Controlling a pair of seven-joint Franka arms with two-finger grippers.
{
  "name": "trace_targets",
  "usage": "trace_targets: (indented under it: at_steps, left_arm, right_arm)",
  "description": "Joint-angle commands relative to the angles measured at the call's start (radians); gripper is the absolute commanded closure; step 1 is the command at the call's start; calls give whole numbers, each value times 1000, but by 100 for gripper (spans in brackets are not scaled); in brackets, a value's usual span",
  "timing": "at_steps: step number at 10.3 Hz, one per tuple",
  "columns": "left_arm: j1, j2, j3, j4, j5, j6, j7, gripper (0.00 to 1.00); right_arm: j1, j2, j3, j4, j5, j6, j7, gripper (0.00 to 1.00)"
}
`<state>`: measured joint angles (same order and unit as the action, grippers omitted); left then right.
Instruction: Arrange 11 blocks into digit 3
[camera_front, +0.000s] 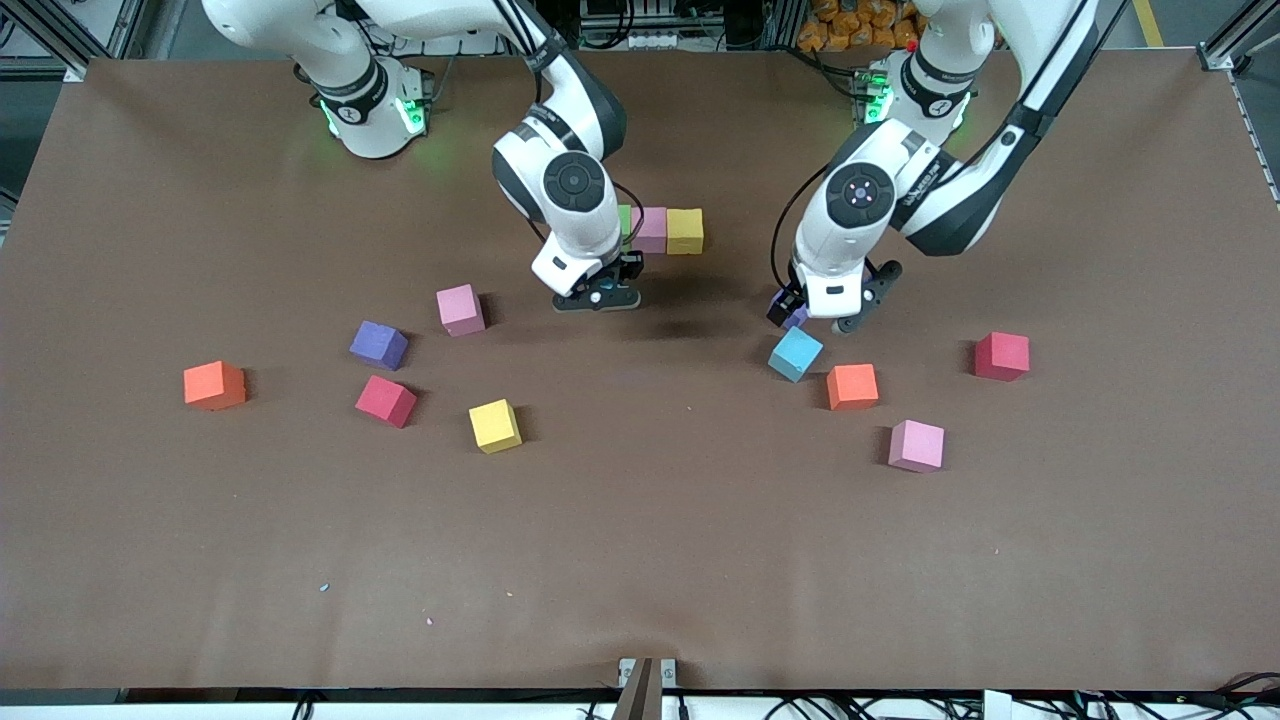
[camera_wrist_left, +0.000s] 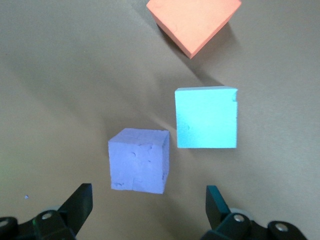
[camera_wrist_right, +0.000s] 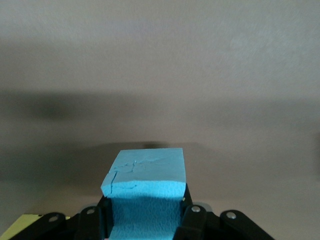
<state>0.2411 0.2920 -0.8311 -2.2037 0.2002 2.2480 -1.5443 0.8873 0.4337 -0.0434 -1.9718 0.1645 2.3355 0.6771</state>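
Note:
A row of three touching blocks lies near the robots: green (camera_front: 624, 220), pink (camera_front: 650, 229), yellow (camera_front: 685, 231). My right gripper (camera_front: 598, 296) is low over the table just nearer the camera than this row, shut on a light blue block (camera_wrist_right: 145, 185). My left gripper (camera_front: 822, 318) is open above a purple block (camera_front: 797, 318); in the left wrist view the purple block (camera_wrist_left: 139, 160) sits just ahead of the open fingers (camera_wrist_left: 80, 200), untouched. Beside it lie a second light blue block (camera_wrist_left: 206, 118) and an orange block (camera_wrist_left: 192, 22).
Toward the left arm's end lie the light blue (camera_front: 796, 353), orange (camera_front: 852, 386), red (camera_front: 1001, 356) and pink (camera_front: 917, 445) blocks. Toward the right arm's end lie pink (camera_front: 461, 309), purple (camera_front: 378, 345), red (camera_front: 386, 400), yellow (camera_front: 495, 426) and orange (camera_front: 214, 385) blocks.

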Motion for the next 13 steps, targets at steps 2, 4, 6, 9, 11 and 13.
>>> trace_targets:
  at_steps: [2,4,6,9,11,13]
  left_arm:
    - [17,79,-13,2,51,-1,4,0]
    - [18,119,-11,-1,93,1,-5,0]
    - [26,122,-11,-11,99,1,-5,0]
    - [24,125,3,-47,99,56,-14,0]
    - [21,139,23,-67,99,117,-26,0]
    - [18,144,24,-82,137,125,-59,0]
  right_arm:
    - [19,-26,-1,-62,-19,54,79,100]
    - [33,-26,-1,-84,-19,77,119,100]
    - [50,-21,0,-93,-17,91,148,100]
    - [59,-13,0,-110,-14,133,168,100]
    - [71,-13,0,-113,-10,131,176,100]
    - [73,-13,2,-124,-8,142,182,100]
